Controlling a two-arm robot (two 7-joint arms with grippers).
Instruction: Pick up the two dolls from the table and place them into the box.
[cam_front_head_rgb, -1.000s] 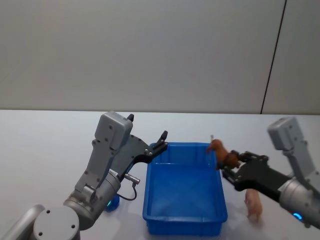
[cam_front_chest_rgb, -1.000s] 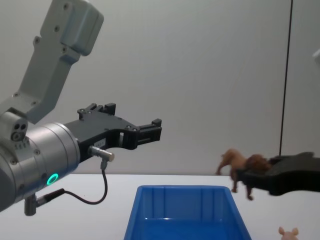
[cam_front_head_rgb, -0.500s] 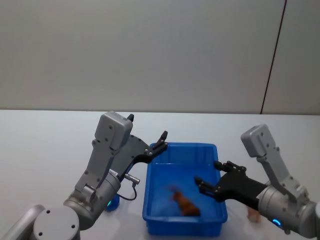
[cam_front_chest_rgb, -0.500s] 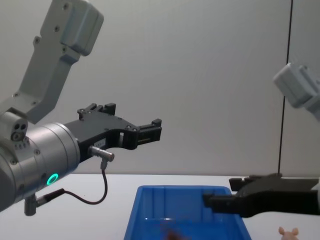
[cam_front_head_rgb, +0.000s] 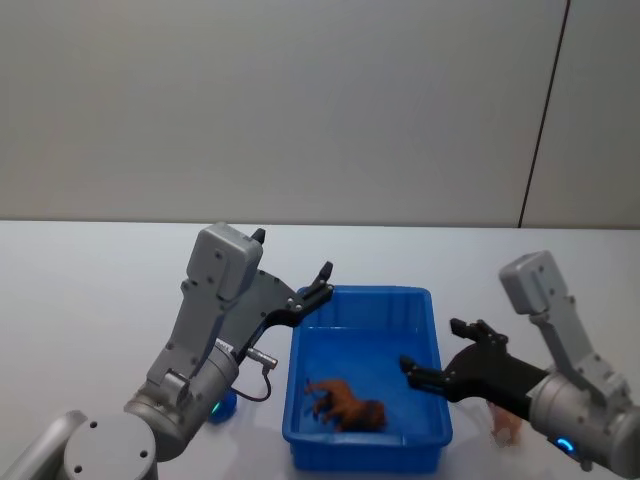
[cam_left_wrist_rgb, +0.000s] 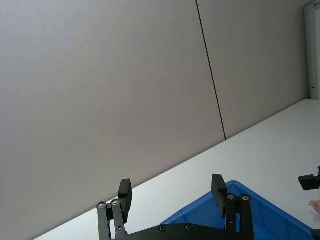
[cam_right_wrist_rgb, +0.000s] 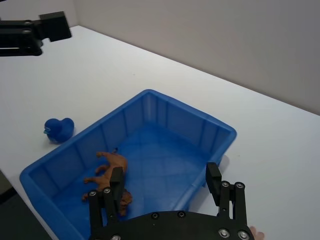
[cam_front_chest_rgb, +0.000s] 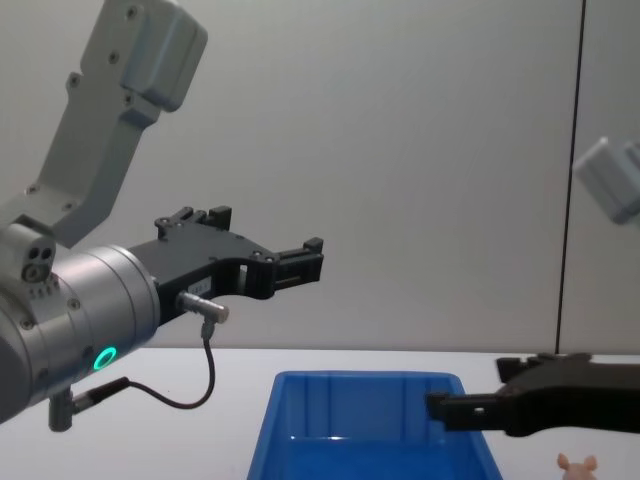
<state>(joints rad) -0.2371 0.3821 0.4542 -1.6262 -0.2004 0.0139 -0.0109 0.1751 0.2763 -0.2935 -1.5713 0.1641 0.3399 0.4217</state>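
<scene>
The blue box stands on the white table, and a brown animal figure lies on its floor. My right gripper hovers open over the box's right rim with nothing between its fingers. The pale pink pig stands on the table right of the box, half hidden by the right arm. The small deep blue toy sits on the table left of the box. My left gripper hangs open in the air above the box's far left corner. The right wrist view looks down on the brown figure inside the box.
A plain grey wall rises behind the table. Bare tabletop stretches left of the box and behind it. The chest view has the box low in the middle, the pig at its right and the left gripper high above.
My right gripper opened and let go of the brown figure, which dropped into the box and now lies still. The gripper then drew back to the right. The left arm stayed put.
</scene>
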